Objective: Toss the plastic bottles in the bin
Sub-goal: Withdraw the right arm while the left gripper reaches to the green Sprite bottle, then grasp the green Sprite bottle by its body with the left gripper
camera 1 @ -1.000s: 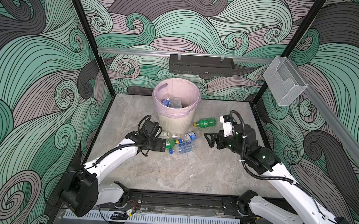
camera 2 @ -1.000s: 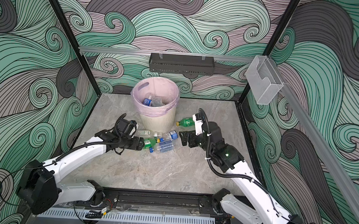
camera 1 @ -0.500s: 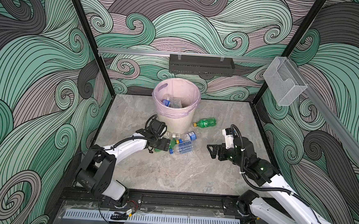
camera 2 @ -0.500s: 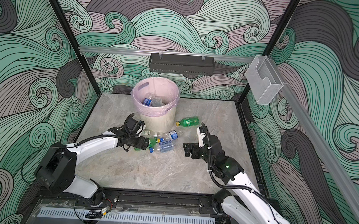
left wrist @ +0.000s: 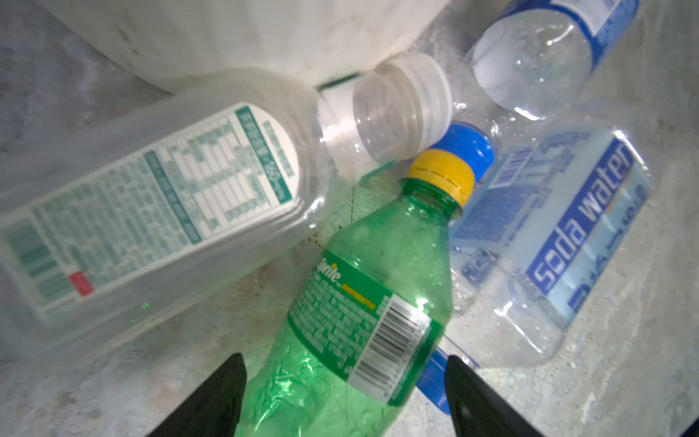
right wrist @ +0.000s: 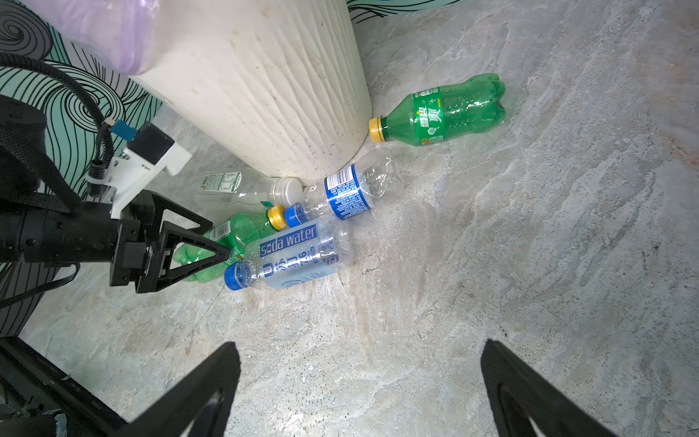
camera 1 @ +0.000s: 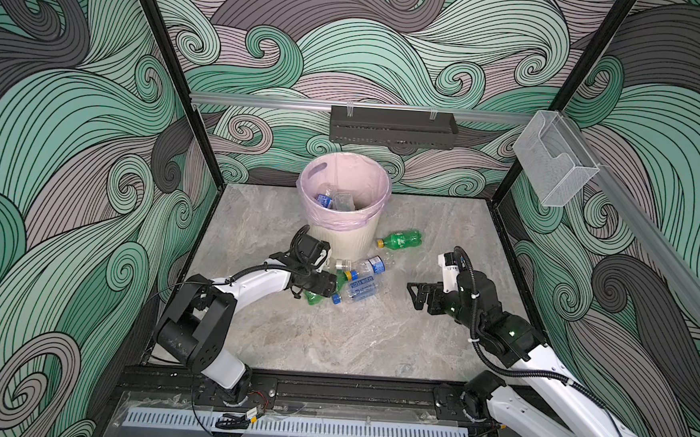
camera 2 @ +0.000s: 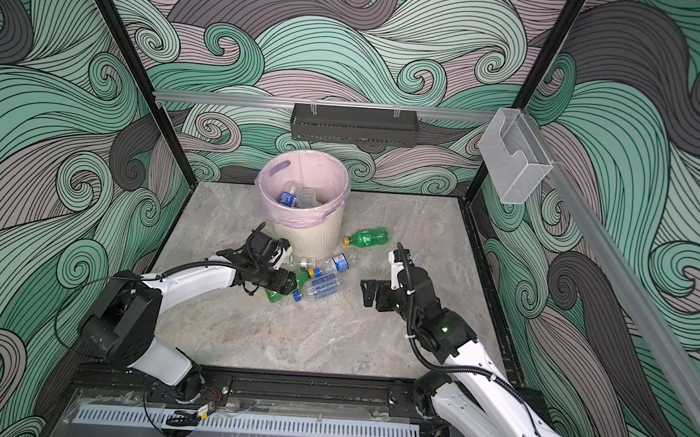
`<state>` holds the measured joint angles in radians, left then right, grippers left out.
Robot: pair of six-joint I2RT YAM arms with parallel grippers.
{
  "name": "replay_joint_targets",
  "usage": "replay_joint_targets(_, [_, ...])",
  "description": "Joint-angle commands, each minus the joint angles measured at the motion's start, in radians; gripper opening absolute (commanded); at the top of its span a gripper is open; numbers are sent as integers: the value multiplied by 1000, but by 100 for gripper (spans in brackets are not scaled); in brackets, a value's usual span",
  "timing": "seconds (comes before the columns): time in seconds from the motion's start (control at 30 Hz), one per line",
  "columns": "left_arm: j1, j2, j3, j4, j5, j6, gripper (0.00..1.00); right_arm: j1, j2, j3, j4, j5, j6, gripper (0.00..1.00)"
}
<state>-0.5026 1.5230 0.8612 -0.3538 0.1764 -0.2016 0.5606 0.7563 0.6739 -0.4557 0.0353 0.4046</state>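
The cream ribbed bin (camera 1: 341,237) (camera 2: 309,236) with its pink bag stands at the back middle, and some plastic bottles (camera 1: 335,200) lie inside. Several more lie at its foot. A green bottle (left wrist: 359,302) (right wrist: 242,227) with a yellow cap lies between the fingers of my open left gripper (camera 1: 327,287) (left wrist: 342,359); one finger touches it and the other stands just clear. Beside it lie a soda water bottle (camera 1: 358,288) (left wrist: 567,234), a blue-labelled clear one (right wrist: 351,191) and a white-capped clear one (left wrist: 151,212). Another green bottle (camera 1: 401,238) (right wrist: 442,111) lies right of the bin. My right gripper (camera 1: 418,294) (right wrist: 359,344) hangs open over bare floor.
A black perforated tray (camera 1: 391,126) hangs on the back wall. A silver-grey wire mesh basket is mounted on the right rail. Black frame posts edge the stone floor (camera 1: 353,344), and the arms' base rail (camera 1: 329,389) runs along the front.
My left gripper pushed forward into the bottle cluster, and its jaws have narrowed around the green bottle. My right arm drew back from the bin toward the front right, still open.
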Motion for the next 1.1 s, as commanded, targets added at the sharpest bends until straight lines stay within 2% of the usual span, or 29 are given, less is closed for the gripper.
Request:
replay_joint_targets(0.0, [-19,-60,-40,10,84,-8,84,-14,-13,-16,1,38,24,100])
replay_joint_targets(0.17, [-21,-68,-67,10,48,-19,79,-18,-2,-19,6,34,34,100])
replay_joint_targets(0.43, [-30,46,8,-13,31,-34,72,-19,-4,-26,6,34,39,100])
replay_joint_targets(0.53, [-40,85,35,-24,29,-36,64,-20,-12,-34,2,37,38,100])
replay_joint_targets(0.67, [-51,102,43,-48,-25,-53,54,-20,-16,-37,-6,41,39,100])
replay_joint_targets(0.83, [-54,41,-15,-39,-44,-87,45,-22,-17,-44,-6,45,36,100])
replay_joint_targets(1.07, [-59,-165,-103,-67,-76,-150,42,-22,-6,-41,3,37,34,100])
